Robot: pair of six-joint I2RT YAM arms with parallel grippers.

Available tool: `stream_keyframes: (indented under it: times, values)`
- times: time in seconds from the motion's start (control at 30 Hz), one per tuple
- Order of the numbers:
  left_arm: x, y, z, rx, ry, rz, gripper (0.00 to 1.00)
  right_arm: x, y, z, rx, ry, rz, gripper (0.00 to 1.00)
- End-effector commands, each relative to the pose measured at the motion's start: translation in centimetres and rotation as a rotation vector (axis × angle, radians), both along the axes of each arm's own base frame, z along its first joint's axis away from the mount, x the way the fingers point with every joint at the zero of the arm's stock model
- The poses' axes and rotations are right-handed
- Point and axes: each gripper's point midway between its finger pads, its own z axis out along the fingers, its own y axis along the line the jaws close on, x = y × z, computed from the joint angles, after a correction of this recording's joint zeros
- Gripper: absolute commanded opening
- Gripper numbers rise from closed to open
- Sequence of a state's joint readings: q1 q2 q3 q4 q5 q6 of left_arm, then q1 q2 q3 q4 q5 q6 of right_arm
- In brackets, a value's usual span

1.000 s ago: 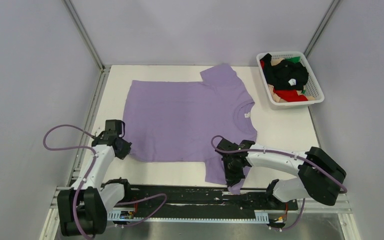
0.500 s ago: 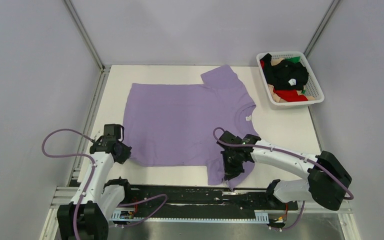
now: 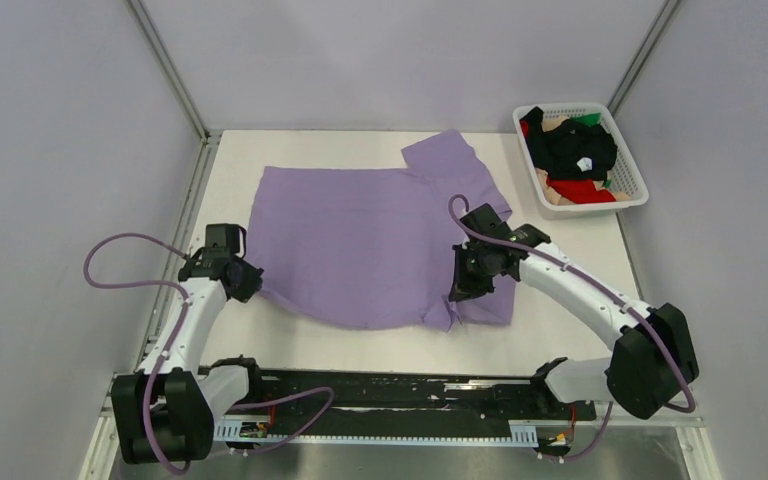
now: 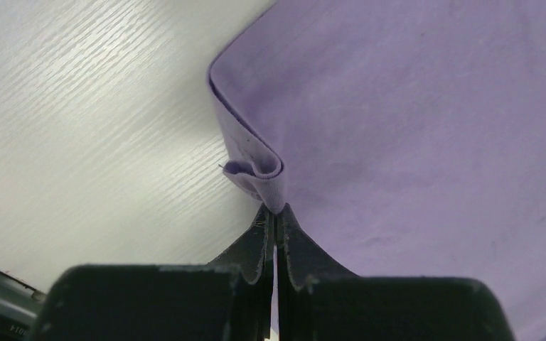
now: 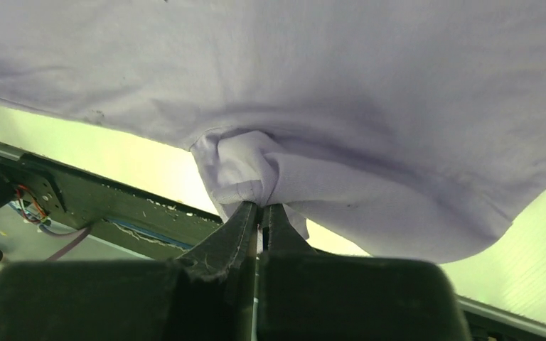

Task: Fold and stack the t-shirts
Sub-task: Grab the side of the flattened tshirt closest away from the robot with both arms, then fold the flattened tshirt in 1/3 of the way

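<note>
**A:** What had shifted over the last second?

**B:** In the top view, the right claw (image 3: 457, 290) had swung from the near edge toward the middle of the worktop (image 3: 580, 260). It took the near sleeve of the lavender t-shirt (image 3: 360, 230) along with it. The left claw (image 3: 251, 283) had barely moved, only a little farther from the bases.

**A:** How did the shirt lie?

**B:** It was spread across the worktop, with the far sleeve flat toward the back. Its near right part was lifted and doubled over under the right claw. The near hem ran in a curve from one claw to the other.

**A:** And the rest of the clothes?

**B:** The other t-shirts (image 3: 572, 150), black, red, beige and green, were heaped in the white basket (image 3: 632, 170) at the far right corner. They were well apart from both arms.

**A:** What did the left wrist view show?

**B:** The left claw (image 4: 276, 213) was clenched, with a rolled edge of the lavender t-shirt (image 4: 412, 106) pinched at its tips. Bare worktop (image 4: 78, 142) lay to the left of it and smooth cloth to the right.

**A:** And the right wrist view?

**B:** The right claw (image 5: 261, 207) was clamped on a bunched knot of the lavender t-shirt (image 5: 327, 71). The rest of the cloth lay spread on the worktop beyond it. A black rail (image 5: 114, 213) with wires showed below at the left.
</note>
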State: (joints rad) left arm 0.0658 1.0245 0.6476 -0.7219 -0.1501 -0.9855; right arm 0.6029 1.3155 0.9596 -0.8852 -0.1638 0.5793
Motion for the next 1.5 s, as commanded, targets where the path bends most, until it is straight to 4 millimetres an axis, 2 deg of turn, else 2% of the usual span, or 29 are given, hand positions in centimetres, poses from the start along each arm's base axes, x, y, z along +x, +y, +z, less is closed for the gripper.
stream_keyframes:
  times: [0.0,0.2,0.4,0.6,1.03,1.2,1.33,1.4,1.43,1.47]
  values:
    - [3.3,0.3,2.3,0.007,-0.092,0.003,0.00,3.3,0.5,2.6,0.068,-0.089,0.060,0.00]
    - [5.1,0.4,2.9,0.006,-0.094,0.007,0.00,6.8,0.2,4.6,0.093,-0.155,0.072,0.00]
    - [7.0,0.7,3.5,0.012,-0.095,0.007,0.00,9.8,-0.5,5.1,0.078,-0.188,0.070,0.00]
    - [8.6,1.2,3.1,0.014,-0.073,0.017,0.00,12.9,-1.6,5.5,0.061,-0.217,0.052,0.00]
    - [10.9,2.7,1.9,0.022,-0.028,0.043,0.00,17.9,-2.9,4.5,0.010,-0.248,0.025,0.00]
    - [11.9,2.8,0.7,0.015,-0.002,0.038,0.00,19.8,-3.0,4.1,0.007,-0.259,0.017,0.00]
    - [12.9,3.2,-0.1,0.021,0.011,0.051,0.10,22.1,-3.3,3.0,-0.004,-0.262,0.007,0.02]
    - [13.6,3.6,-0.4,0.028,0.011,0.060,0.20,23.7,-3.6,1.8,-0.019,-0.265,0.012,0.05]
    - [14.1,3.9,-0.1,0.033,0.002,0.065,0.41,25.0,-4.0,1.5,-0.038,-0.277,0.003,0.10]
    - [14.3,4.3,-0.5,0.040,0.015,0.073,0.52,26.3,-4.3,1.2,-0.058,-0.288,-0.006,0.15]
